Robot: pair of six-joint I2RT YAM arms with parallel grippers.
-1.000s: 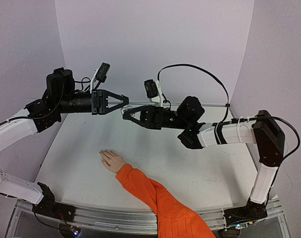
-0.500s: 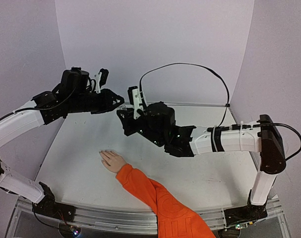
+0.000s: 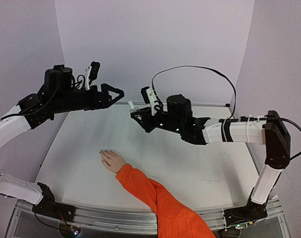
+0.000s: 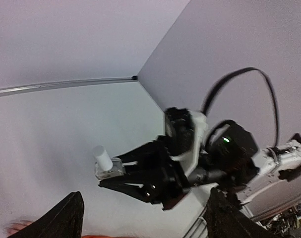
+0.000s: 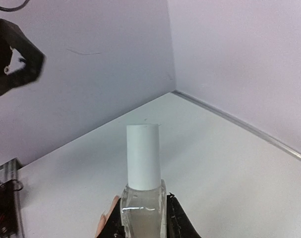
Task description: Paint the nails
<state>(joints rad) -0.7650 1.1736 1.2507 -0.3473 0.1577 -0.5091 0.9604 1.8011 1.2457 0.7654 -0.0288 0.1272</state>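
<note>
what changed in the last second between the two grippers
The left gripper drew back and rose, away from the right gripper, which swung right and holds the bottle, cap on. They were almost touching before; now there is a gap. Hand and sleeve did not move.

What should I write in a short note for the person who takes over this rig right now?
Right gripper: jaws shut on the nail polish bottle, held in the air above the table.
Left gripper: jaws open, empty, raised, aimed at the bottle.
Hand in the orange sleeve lies flat on the table, front left.
Done: bottle is lifted.
Left: the white cap is on; open it, then paint the nails (too small to judge here).
</note>
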